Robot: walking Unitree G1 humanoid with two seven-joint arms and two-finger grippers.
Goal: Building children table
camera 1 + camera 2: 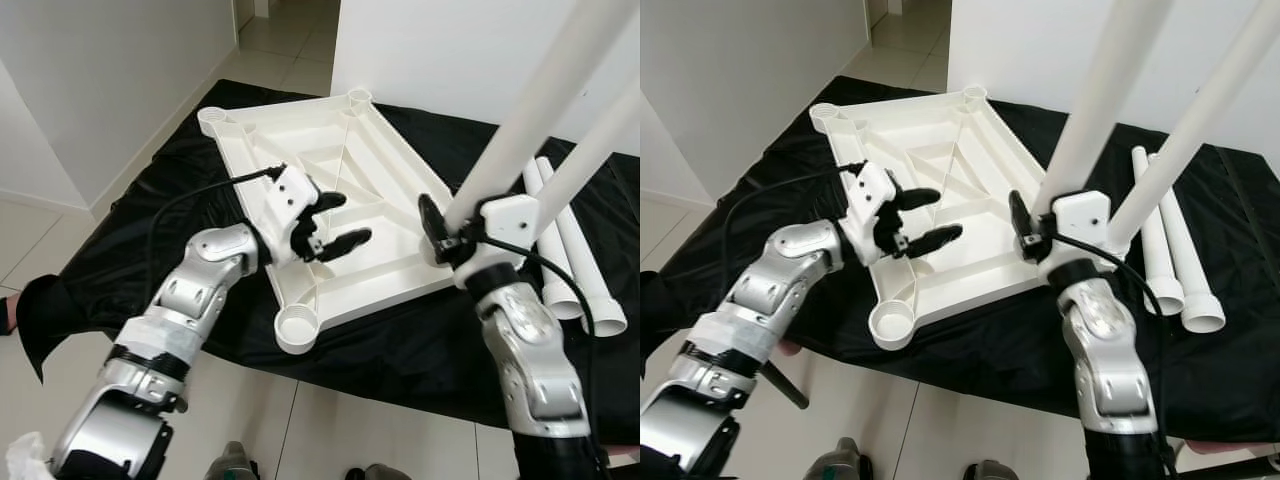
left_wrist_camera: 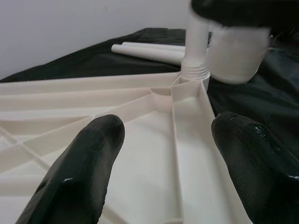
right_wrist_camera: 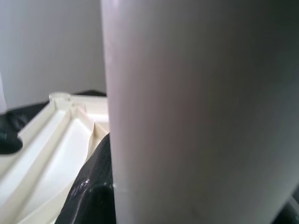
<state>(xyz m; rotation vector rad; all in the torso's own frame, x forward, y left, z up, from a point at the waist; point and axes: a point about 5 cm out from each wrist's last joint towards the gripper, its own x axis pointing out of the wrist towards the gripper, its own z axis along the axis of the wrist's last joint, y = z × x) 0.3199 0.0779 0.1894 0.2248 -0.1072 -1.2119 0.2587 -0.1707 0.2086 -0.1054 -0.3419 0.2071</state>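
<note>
I hold a white leg [image 1: 520, 125] clamped in my right gripper [image 1: 440, 232], long axis rising steeply over the upturned tabletop's [image 1: 330, 185] near-right corner socket; my left gripper [image 1: 335, 220] hovers unclenched above the panel.

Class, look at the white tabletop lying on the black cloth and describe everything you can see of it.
The tabletop is a white, plastic-looking rectangular panel lying upside down on the black cloth, ribbed underside up. Raised ribs cross it diagonally inside a raised rim, and each visible corner carries a round socket. The corner near the right gripper already has a white leg standing in it, held by that gripper. The left gripper hovers open above the panel's near edge. Two more legs lie beside it on the cloth.
</note>
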